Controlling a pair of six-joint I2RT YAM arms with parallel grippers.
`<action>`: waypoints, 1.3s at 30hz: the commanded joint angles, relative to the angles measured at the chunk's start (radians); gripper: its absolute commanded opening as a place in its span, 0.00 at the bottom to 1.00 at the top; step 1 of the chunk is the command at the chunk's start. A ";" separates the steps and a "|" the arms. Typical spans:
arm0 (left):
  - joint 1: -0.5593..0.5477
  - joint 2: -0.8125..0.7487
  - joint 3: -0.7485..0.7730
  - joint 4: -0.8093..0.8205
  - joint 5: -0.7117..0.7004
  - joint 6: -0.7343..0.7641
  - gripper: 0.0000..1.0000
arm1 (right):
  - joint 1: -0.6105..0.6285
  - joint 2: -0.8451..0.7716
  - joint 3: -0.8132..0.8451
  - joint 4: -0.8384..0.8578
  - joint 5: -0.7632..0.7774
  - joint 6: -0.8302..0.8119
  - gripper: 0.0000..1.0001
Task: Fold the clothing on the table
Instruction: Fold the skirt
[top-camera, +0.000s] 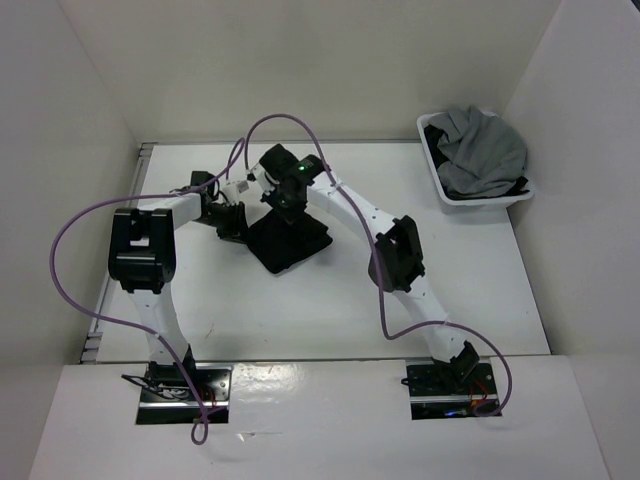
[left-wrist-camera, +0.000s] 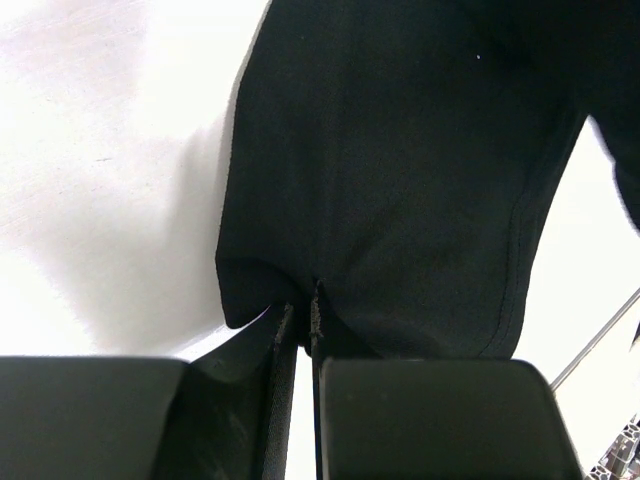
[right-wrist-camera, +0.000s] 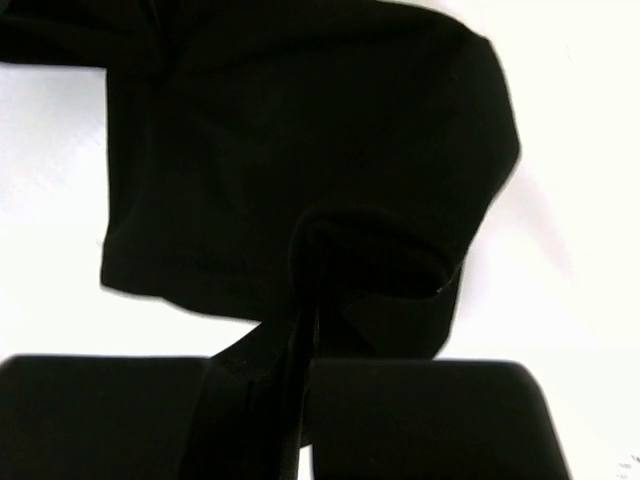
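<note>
The black clothing (top-camera: 291, 246) lies bunched in a small folded patch on the white table (top-camera: 300, 315), left of centre. My left gripper (top-camera: 232, 224) sits at its left edge. In the left wrist view that gripper (left-wrist-camera: 303, 314) is shut on a pinch of the garment's near hem, and the cloth (left-wrist-camera: 400, 150) spreads away from the jaws. My right gripper (top-camera: 287, 205) hovers over the cloth's far side. The right wrist view shows it (right-wrist-camera: 318, 290) shut on a raised fold of the black fabric (right-wrist-camera: 300, 120), which drapes down around the fingers.
A white basket (top-camera: 482, 197) with a grey garment (top-camera: 487, 150) heaped in it stands at the back right corner. A metal rail (top-camera: 108, 290) runs along the table's left edge. White walls close in the table on three sides. Purple cables loop over both arms.
</note>
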 joint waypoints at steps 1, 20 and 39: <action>0.001 -0.045 -0.005 -0.011 0.030 0.021 0.12 | 0.014 0.047 0.086 -0.008 0.030 0.017 0.00; 0.001 -0.064 -0.014 -0.002 0.058 0.012 0.12 | 0.076 0.061 0.189 0.044 0.099 0.077 0.00; 0.001 -0.054 -0.014 -0.002 0.058 0.012 0.12 | 0.158 0.123 0.256 0.035 0.099 0.077 0.52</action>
